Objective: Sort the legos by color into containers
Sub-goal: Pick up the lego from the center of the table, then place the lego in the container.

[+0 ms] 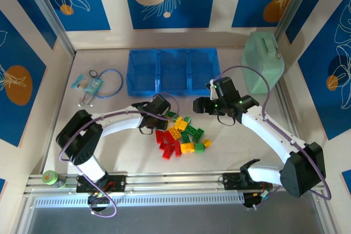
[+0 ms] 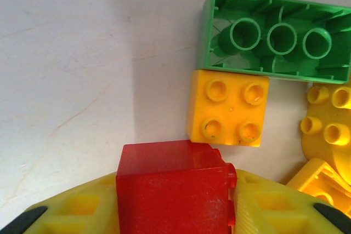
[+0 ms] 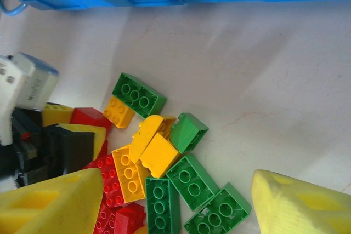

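- Left pincer (image 2: 175,178) of mine hugs a red lego (image 2: 171,195) tight, at the edge of the lego pile (image 1: 184,135).
- My right pincer (image 3: 176,173) is spread wide by that pile.
- Blue tray (image 1: 173,89) sits beyond.

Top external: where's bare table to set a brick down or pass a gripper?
Bare: band between brick pile and near rail; strip between pile and blue tray, narrowed by left gripper and right gripper overhanging. Crowded: pile itself; cable loop left of tray; mint case right.

Overhead camera looking down, wrist cameras close, sharing legos (image 1: 187,147)
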Available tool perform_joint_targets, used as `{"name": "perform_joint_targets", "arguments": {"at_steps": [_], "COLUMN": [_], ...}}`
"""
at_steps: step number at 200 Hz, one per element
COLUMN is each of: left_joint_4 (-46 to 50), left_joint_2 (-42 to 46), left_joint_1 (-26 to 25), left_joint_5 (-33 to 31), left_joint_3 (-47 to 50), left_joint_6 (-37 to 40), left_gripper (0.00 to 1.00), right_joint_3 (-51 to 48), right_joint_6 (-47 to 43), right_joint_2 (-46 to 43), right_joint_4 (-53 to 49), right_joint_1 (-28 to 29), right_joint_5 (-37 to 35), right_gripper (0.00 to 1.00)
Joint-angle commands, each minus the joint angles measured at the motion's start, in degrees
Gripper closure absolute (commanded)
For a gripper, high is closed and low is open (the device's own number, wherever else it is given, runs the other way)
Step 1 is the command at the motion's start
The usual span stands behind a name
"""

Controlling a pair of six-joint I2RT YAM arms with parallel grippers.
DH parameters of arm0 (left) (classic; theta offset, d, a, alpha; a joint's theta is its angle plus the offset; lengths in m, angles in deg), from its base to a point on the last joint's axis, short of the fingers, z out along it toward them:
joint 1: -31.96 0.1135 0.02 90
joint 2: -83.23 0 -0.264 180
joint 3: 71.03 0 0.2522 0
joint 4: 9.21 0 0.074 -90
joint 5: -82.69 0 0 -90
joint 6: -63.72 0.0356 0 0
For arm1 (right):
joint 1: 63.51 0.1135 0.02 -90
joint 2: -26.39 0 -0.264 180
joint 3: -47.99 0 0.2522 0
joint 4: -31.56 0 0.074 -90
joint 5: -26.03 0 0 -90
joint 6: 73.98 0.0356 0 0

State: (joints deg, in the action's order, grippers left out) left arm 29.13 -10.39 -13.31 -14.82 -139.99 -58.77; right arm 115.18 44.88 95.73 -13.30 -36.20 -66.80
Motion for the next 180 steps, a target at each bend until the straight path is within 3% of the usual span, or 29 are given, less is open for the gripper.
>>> {"name": "perform_joint_targets", "arguments": {"at_steps": [1,59,129,180], "left_joint_4": [3.0,3.3,-0.1,1.6], "left_joint_2": [4.3,7.6,4.4,-2.7], "left_joint_1": [0.6,5.8,17.1,22.2], "left_joint_5": [-2.8,1.4,10.4,9.2], "left_joint_3": [-2.5,-8.5,-15.7,-23.6], "left_joint_6": [1.0,3.4,2.3,4.0], "left_gripper": [0.65,0.65,0.65,0.65], "right_joint_3": [-1.0,-1.7,-4.4,-5.2], "right_joint_6": [1.0,1.7,2.7,2.5], "right_joint_2": [-1.6,-1.7,-3.0,-3.4], "right_joint_4": [-0.4,-0.1,0.4,-0.3], "right_joint_1": [-0.4,-0.7,-0.5,-0.5], "right_joint_5": [-0.7,0.1,0.5,0.4], "right_gripper": [0.28,0.28,0.28,0.28]}}
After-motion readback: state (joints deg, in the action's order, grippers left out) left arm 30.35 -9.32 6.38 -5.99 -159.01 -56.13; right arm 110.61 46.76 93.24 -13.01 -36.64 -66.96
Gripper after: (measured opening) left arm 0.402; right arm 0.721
